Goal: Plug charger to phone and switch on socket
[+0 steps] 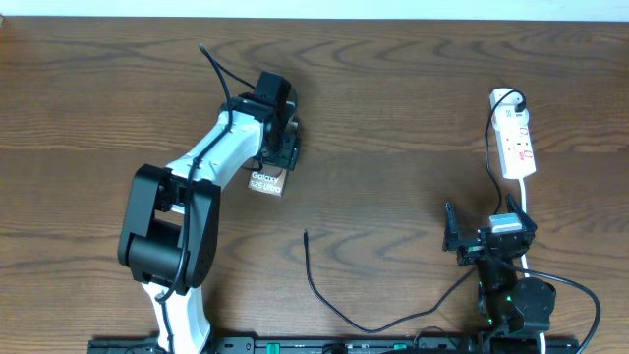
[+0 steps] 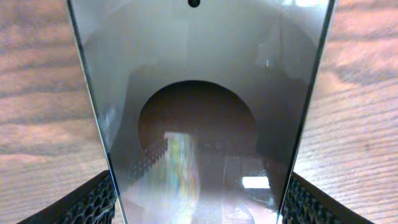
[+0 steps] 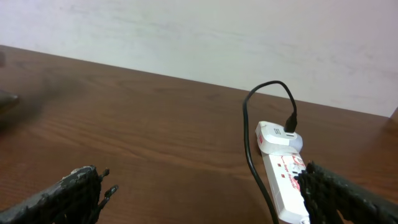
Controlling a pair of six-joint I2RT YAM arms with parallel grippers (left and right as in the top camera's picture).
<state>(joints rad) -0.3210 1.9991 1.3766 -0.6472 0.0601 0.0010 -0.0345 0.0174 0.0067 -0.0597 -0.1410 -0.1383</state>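
Squarely clamped along both long edges, the phone [image 2: 199, 93] sits pinched between the left fingers [image 2: 93, 202], its glossy face filling the wrist view. From overhead only its lettered end shows, left of centre on the counter [image 1: 393, 118]. Across the wood, the right fingers [image 3: 68, 199] stand spread and hold nothing, near the front edge. Just beyond them lies the white power strip [image 1: 515, 143]. The charger cable [image 1: 319, 290], plugged in at the strip's far end, curls loose along the front, its tip [image 1: 306, 234] well apart from the phone.
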